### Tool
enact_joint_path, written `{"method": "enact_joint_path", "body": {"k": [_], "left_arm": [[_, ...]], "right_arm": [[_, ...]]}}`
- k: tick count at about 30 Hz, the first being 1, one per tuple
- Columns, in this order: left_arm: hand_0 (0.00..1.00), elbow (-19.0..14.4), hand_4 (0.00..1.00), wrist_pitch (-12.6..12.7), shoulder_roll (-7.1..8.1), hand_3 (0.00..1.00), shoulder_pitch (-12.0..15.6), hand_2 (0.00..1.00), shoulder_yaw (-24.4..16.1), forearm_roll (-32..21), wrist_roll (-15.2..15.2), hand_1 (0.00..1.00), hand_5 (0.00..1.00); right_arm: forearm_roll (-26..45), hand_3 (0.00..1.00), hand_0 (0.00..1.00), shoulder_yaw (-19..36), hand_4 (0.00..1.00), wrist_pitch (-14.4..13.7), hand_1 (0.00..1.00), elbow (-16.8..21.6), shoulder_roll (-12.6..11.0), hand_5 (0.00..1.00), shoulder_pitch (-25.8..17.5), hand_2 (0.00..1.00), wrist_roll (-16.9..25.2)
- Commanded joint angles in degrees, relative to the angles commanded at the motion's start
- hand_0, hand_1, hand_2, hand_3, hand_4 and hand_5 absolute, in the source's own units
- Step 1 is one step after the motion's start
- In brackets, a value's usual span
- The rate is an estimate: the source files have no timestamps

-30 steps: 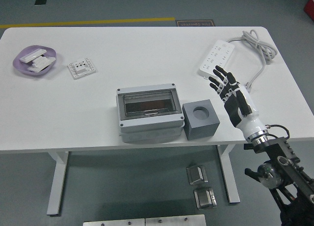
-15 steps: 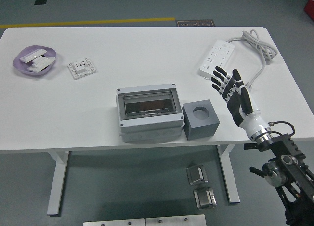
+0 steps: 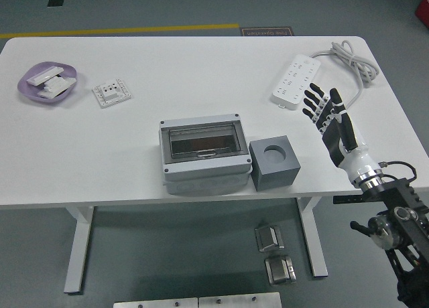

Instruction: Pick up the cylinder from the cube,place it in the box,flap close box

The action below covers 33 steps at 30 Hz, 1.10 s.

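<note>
1. Head view: right hand [image 3: 333, 118], fingers spread and empty, hovers right of the cube [image 3: 274, 163].
2. Cube lies at its eight o'clock, touching the closed box [image 3: 204, 157]; cylinder unseen, cube's hole looks empty.

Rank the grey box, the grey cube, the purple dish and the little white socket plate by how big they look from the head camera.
1. Grey box
2. Purple dish and grey cube: look alike, and the cube is nearer the camera, so unranked
3. Socket plate
</note>
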Motion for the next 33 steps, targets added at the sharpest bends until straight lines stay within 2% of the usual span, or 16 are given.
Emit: {"method": "enact_joint_path", "body": {"k": [8,28,33], "left_arm": [[0.822,0.0,0.725,-0.11,0.09,0.838,-0.03,0.777,0.92,0.14,1.46,0.811,0.477],[0.822,0.0,0.725,0.31,0.32,0.838,-0.61,0.777,0.55,0.41,2.91,0.811,0.477],[0.822,0.0,0.725,0.36,-0.15,0.838,-0.68,0.777,0.54,0.17,2.78,0.811,0.477]], "right_arm": [[-1.05,0.995,0.998,3.04,0.998,0.01,0.998,0.3,-1.37,0.998,1.2,0.99,-0.41],[-0.68,0.998,0.998,3.58,0.998,0.1,0.998,0.17,-0.76,0.998,1.17,0.984,-0.43],[0.78,0.991,0.998,3.05,0.998,0.09,0.998,-0.22,-0.5,0.998,1.09,0.976,0.68]]}}
